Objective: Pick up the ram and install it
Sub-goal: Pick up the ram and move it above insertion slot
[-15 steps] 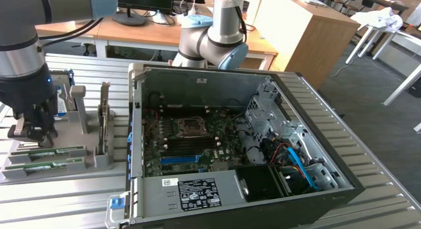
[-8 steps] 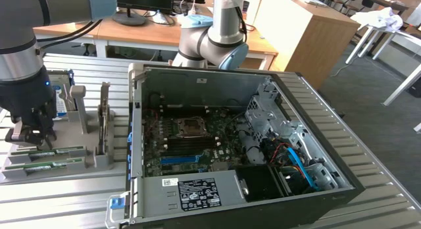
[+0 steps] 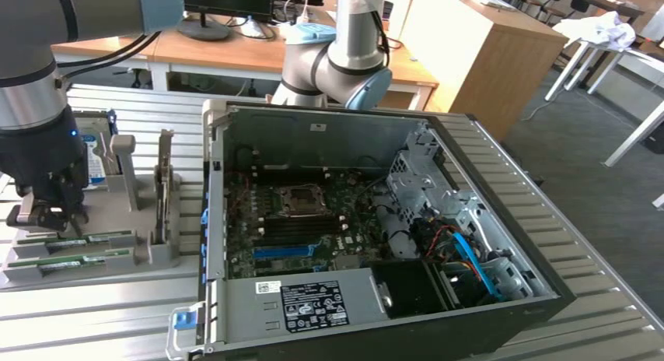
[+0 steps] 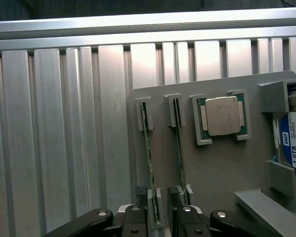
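Observation:
Two ram sticks stand on edge in slots of a grey holder tray [image 4: 222, 168]: one ram [image 4: 149, 153] and a second ram [image 4: 180, 148] beside it. In the exterior view they lie at that view's left, the ram [image 3: 89, 239] and the other ram [image 3: 73, 261]. My gripper [image 4: 158, 219] is open, low over the tray, its dark fingers [image 4: 138, 217] standing either side of the first stick's near end. Seen from outside, the gripper [image 3: 47, 217] hangs just above the tray's sticks, holding nothing.
A square silver processor [image 4: 223, 116] and a hard drive [image 4: 291, 143] sit in the same tray, with an upright expansion card [image 3: 163, 190]. The open computer case [image 3: 218, 221] with its motherboard [image 3: 301, 225] lies to the exterior view's right. Another arm's base [image 3: 343, 57] stands behind it.

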